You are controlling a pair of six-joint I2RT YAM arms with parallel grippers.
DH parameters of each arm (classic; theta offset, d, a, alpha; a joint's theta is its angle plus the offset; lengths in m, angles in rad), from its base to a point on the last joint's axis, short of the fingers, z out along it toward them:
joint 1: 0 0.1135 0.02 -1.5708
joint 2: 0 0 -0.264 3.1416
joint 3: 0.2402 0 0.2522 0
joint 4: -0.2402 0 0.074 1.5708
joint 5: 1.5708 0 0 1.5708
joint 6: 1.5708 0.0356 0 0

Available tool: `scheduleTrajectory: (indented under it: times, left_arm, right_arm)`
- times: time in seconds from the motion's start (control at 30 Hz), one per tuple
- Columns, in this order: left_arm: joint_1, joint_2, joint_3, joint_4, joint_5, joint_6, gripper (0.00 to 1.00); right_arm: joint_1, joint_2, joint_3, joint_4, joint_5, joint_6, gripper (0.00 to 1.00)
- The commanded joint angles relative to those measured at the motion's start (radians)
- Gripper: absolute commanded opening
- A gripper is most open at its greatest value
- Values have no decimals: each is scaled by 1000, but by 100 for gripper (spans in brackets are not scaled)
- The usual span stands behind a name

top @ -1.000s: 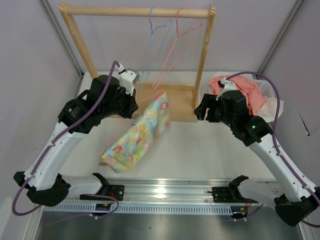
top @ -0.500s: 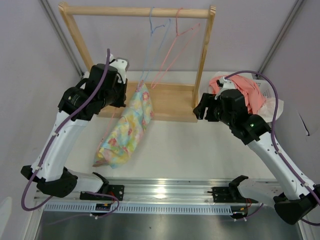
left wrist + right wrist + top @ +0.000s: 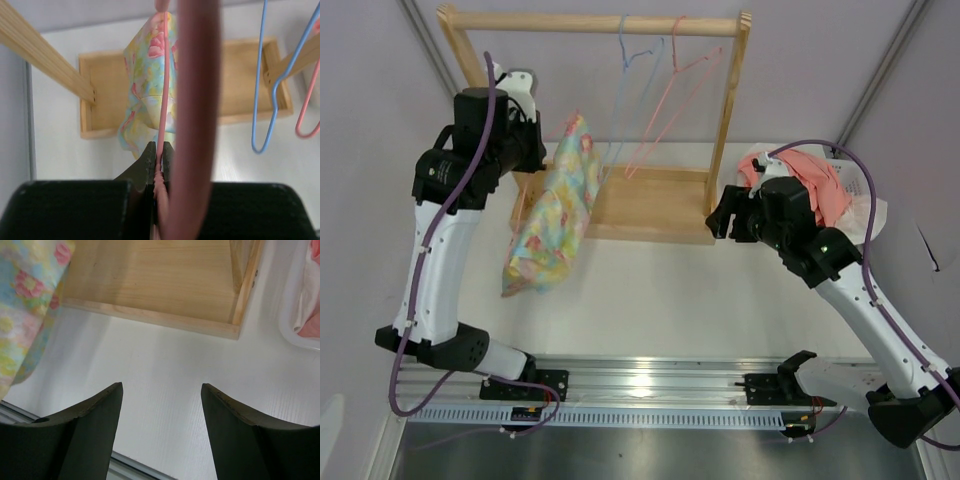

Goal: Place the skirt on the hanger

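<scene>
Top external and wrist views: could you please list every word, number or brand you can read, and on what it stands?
None: no view shows legible text.
On the skirt: flower prints only, no lettering.
On the pink hanger and the wooden rack: no markings.
On the rail at the near edge: any label is too small to read.

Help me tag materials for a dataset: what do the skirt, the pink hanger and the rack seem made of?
The skirt: thin soft cloth, maybe cotton, matte; it hangs limp and creased. The hanger: thin wire, likely metal under a smooth pink coating, though that's unsure. The rack: pale unpainted wood with visible grain.
</scene>
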Motion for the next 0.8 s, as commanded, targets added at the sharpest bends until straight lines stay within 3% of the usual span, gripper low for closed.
scheduleTrajectory:
  times: [0.0, 0.37, 0.77]
  left_arm:
    - [44, 44, 105, 142, 103, 56, 0]
    - [145, 165, 248, 277, 180, 116, 0]
    - [237, 188, 268, 418, 366, 106, 0]
  right_arm:
    - [-1, -16, 58, 2, -6, -21, 70]
    - [-8, -5, 84, 12, -21, -46, 71]
    - [-16, 19, 82, 60, -50, -67, 71]
